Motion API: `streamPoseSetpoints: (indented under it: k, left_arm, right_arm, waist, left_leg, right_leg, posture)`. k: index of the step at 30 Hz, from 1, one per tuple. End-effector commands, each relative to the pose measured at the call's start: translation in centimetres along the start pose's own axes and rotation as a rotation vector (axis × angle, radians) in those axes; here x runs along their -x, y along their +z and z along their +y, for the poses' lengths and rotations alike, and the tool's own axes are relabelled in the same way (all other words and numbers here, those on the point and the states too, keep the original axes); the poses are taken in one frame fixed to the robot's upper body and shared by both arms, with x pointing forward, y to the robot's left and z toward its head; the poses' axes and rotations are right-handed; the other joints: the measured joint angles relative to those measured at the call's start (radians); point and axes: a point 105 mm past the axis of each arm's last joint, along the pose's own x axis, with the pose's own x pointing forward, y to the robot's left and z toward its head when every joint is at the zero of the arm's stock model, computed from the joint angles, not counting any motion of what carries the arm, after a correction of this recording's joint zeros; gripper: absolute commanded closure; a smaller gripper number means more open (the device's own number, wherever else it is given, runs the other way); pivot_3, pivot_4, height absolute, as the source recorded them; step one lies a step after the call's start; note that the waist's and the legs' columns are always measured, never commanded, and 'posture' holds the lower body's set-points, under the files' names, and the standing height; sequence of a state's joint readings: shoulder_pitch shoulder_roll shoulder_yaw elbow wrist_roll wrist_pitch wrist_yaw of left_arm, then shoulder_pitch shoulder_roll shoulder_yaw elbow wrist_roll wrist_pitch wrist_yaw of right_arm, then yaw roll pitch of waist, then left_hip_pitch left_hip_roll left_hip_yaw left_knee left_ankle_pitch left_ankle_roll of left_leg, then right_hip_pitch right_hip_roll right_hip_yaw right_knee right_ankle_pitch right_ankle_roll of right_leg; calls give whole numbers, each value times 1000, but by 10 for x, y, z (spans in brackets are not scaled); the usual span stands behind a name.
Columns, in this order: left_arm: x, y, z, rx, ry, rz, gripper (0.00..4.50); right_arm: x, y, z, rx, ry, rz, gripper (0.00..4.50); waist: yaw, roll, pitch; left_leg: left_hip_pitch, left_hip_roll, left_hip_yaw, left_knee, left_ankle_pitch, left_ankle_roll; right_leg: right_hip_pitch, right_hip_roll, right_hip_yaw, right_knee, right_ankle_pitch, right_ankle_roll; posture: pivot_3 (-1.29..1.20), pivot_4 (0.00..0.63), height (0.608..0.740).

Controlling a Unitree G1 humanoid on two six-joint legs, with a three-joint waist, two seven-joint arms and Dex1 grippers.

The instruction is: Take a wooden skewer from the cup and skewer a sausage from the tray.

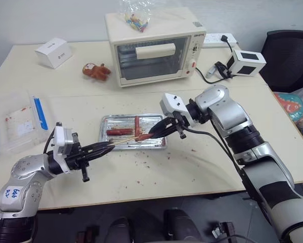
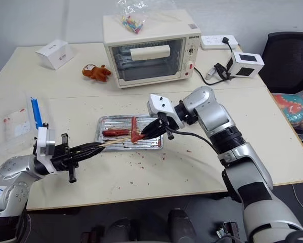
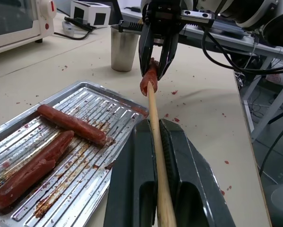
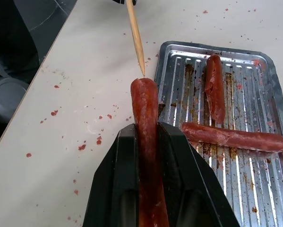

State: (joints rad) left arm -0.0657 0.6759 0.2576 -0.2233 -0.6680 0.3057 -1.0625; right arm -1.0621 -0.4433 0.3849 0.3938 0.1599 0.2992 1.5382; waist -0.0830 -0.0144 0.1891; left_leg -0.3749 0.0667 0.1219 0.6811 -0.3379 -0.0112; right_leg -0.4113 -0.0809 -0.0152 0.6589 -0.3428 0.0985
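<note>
1. Left wrist view: the skewer [image 3: 156,142] is being clamped between the fingers of the left gripper [image 3: 162,189], so that its length is being carried straight up the middle of the frame toward the sausage [image 3: 149,81]. A clenched grip of this kind is probably being used to keep so thin a stick from swivelling.

2. At the top centre of that frame the sausage is being pinched by the right gripper [image 3: 156,71], with one end left free of the fingers, apparently so that the point can be met end-on.

3. Right wrist view: the sausage [image 4: 147,142] is being gripped lengthwise between the black fingers, and the skewer tip [image 4: 142,72] is being held just at its free end in the upper middle of the frame; whether the tip is touching or already entering cannot be told.

4. Left eye view: both grippers are being held at the tray's near edge, the left one mostly off to its left.

5. Two darker sausages [image 4: 214,87] are being left lying in the tray.

6. The cup [image 3: 124,48] is being left standing on the table at the upper middle of the left wrist view, behind the tray and apart from both grippers.

7. The piercing step is judged to be just beginning.
</note>
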Motion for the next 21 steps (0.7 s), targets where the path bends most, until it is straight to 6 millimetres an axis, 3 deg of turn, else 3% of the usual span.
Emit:
streamPoseSetpoints:
  k: [1,21]
  left_arm:
    - [-3,8,-3,-36,-17,-15,4500]
    - [3,4,-2,-13,-1,5,4500]
  right_arm:
    - [2,11,6,41,44,-20,3875]
    - [6,9,3,33,29,-13,3875]
  waist:
    - [0,0,0]
    - [0,0,0]
  left_leg:
    - [0,0,0,0,0,0]
    - [0,0,0,0,0,0]
  right_leg:
    - [0,0,0,0,0,0]
    - [0,0,0,0,0,0]
  posture:
    - [0,150,740]
    - [0,150,740]
